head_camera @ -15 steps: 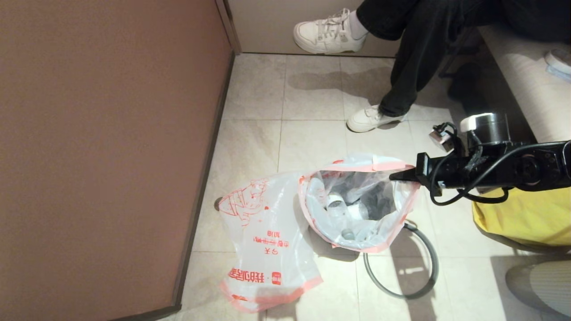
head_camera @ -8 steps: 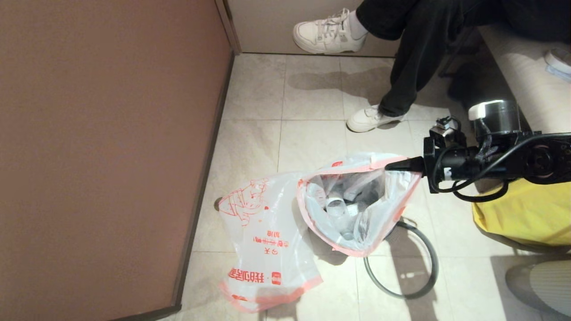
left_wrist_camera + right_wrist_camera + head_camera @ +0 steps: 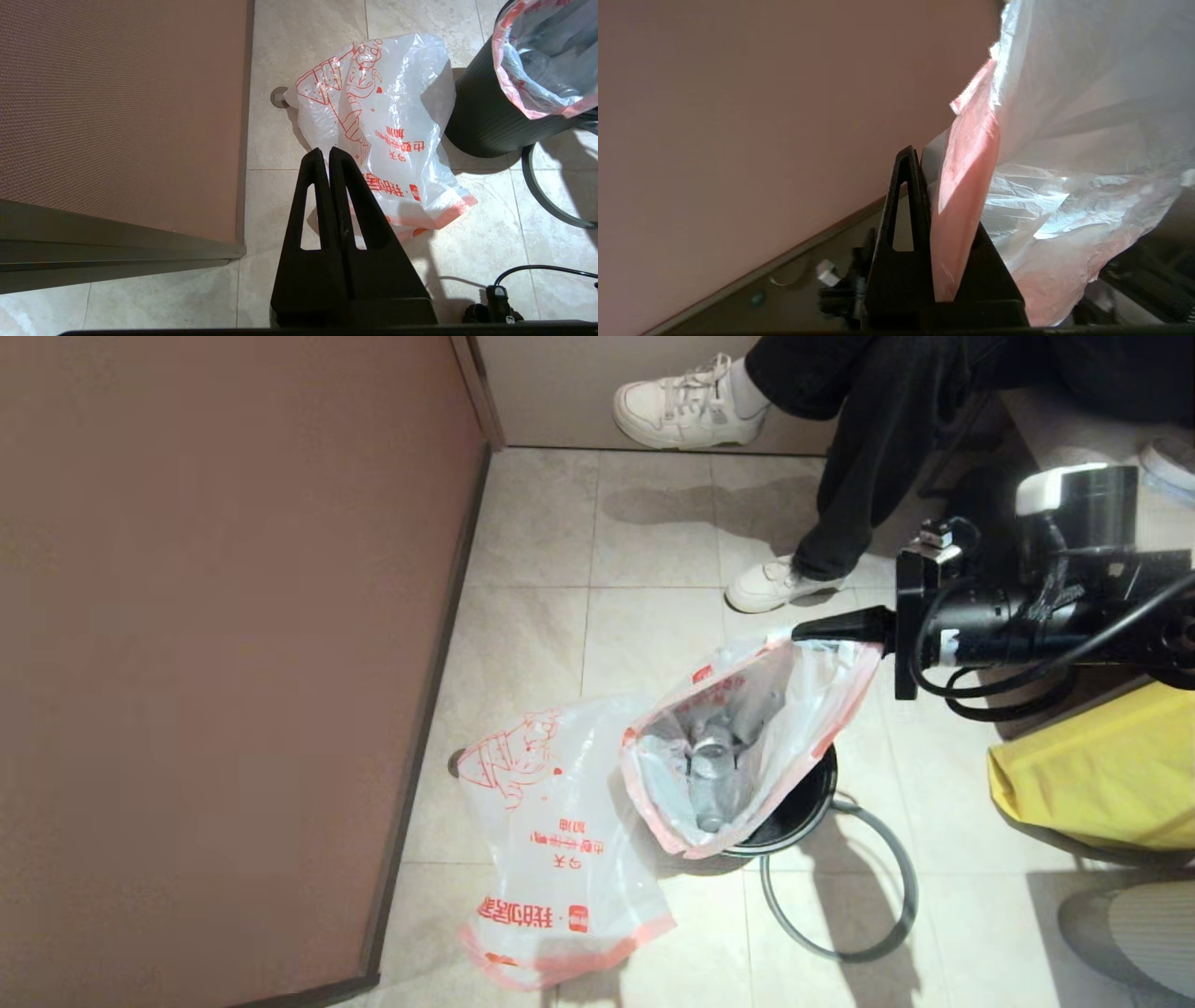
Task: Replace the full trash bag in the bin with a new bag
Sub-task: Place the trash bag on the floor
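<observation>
Overhead, we see our right pincer (image 3: 805, 634) clamped on the pink hem of the full trash bag (image 3: 728, 756), which hangs partly in the bin (image 3: 794, 807), the new bag (image 3: 551, 821) flat on the floor alongside, while our left wrist shows the left pincer (image 3: 324, 156) pressed together above that limp bag, and our right wrist shows the hem pinched between fingers (image 3: 903, 196)

The tiled floor (image 3: 653, 532) is carrying the bin (image 3: 794, 812), the limp new bag (image 3: 551, 831), a grey ring (image 3: 845, 905), and seemingly a yellow sack (image 3: 1092, 784).
</observation>
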`<state>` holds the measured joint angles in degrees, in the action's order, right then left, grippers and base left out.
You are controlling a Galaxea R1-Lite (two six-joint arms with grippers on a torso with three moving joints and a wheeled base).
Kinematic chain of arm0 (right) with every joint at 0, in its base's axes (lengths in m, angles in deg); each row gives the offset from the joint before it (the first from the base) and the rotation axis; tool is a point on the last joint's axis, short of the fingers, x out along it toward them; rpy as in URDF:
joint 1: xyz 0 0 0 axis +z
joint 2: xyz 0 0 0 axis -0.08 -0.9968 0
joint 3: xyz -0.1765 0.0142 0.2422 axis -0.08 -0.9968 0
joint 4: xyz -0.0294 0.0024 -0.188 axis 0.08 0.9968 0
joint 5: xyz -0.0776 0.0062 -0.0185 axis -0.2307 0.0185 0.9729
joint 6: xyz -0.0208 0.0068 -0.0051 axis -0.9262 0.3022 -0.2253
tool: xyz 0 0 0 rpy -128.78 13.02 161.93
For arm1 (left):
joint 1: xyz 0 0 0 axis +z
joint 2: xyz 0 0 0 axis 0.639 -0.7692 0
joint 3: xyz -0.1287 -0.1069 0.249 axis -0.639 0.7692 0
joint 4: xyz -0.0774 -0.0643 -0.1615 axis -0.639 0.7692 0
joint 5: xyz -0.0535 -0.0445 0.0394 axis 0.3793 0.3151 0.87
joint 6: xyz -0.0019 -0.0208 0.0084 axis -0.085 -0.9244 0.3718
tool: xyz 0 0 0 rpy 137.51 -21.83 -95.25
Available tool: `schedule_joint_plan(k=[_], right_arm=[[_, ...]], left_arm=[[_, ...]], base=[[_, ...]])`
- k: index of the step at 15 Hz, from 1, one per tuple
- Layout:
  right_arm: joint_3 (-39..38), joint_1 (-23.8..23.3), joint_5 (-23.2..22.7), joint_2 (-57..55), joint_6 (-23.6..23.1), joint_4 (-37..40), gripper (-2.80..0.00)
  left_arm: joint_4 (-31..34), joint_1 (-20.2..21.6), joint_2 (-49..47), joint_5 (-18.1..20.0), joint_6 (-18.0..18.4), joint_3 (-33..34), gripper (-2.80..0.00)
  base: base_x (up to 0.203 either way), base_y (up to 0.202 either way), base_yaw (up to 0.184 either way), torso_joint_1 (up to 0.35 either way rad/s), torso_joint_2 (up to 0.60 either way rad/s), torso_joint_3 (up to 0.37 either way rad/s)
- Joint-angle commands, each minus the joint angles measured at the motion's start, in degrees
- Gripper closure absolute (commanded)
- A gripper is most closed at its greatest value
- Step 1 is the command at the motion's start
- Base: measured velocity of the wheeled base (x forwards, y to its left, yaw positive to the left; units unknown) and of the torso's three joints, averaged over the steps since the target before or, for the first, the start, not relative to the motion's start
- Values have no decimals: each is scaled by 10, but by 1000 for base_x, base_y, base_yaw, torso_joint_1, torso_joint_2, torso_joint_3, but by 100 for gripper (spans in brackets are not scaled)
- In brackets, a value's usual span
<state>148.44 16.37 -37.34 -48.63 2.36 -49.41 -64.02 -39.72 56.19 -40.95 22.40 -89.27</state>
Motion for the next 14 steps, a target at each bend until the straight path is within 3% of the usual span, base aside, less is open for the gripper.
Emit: schedule_joint_plan(k=[1, 9, 14], right_arm=[[14, 11, -4, 27, 16, 0, 0], [76, 61, -15, 96, 110, 0, 0], [126, 60, -15, 149, 120, 25, 0]], left_arm=[[0, 0, -1, 0, 0, 0, 0], [0, 0, -1, 0, 0, 0, 0], [0, 0, -1, 0, 0, 0, 0]], base=[[0, 0, 0, 0, 0, 0], [0, 0, 0, 0, 0, 0], [0, 0, 0, 0, 0, 0]])
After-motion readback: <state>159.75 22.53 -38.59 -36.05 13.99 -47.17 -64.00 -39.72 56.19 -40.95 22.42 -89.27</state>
